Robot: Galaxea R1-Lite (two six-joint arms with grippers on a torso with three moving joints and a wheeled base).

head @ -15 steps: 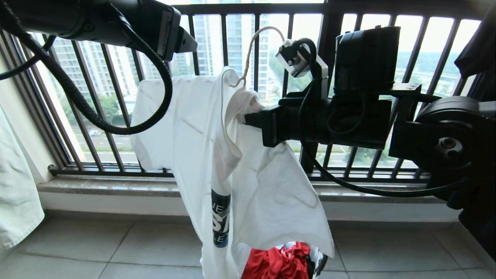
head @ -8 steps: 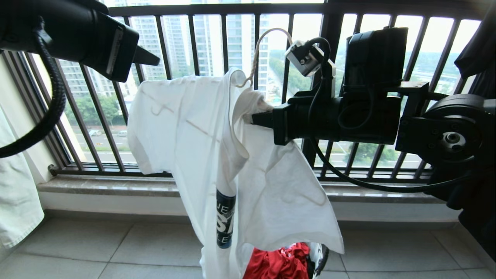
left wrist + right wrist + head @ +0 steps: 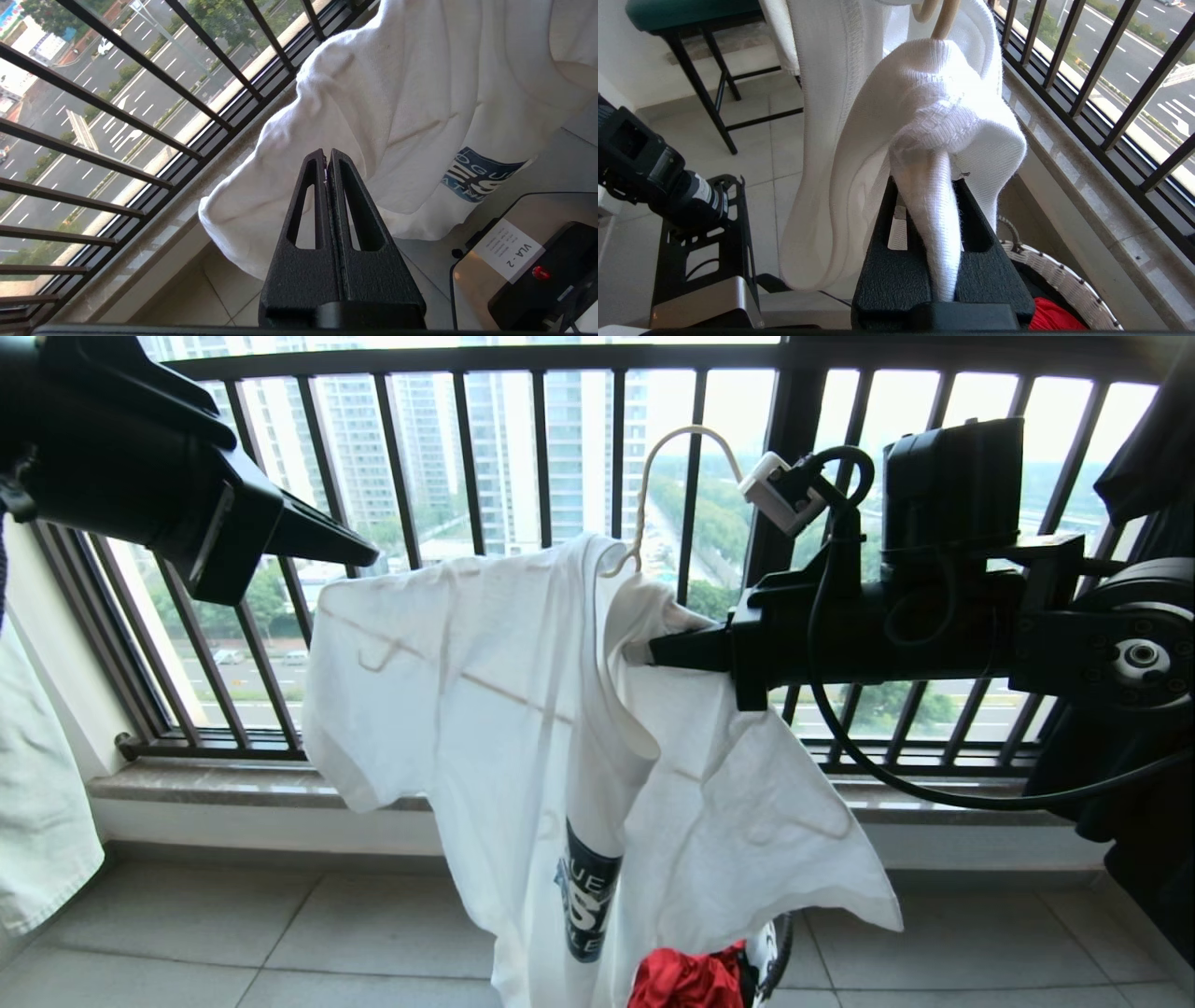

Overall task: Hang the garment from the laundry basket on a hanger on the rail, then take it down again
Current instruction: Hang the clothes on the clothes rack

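Observation:
The garment (image 3: 485,709), a white T-shirt with a dark blue print, is draped over the cream hanger, whose hook (image 3: 686,434) stands free in the air before the window bars. My right gripper (image 3: 644,651) is shut on the bunched collar (image 3: 924,107), just under the hanger's neck (image 3: 945,18). My left gripper (image 3: 369,558) is shut on nothing, up at the left, just above the shirt's shoulder and sleeve (image 3: 289,140) and apart from them. The laundry basket (image 3: 1064,280) sits on the floor below the shirt (image 3: 770,952). The rail is out of view.
The black barred window railing (image 3: 541,448) stands close behind the shirt, with a stone sill (image 3: 233,784) under it. A red cloth (image 3: 686,980) lies in the basket. A pale garment (image 3: 37,803) hangs at the far left. My own base (image 3: 537,261) is close below.
My left gripper has shut and come down, closer to the shirt's shoulder. The right gripper has carried shirt and hanger to the right and slightly lower.

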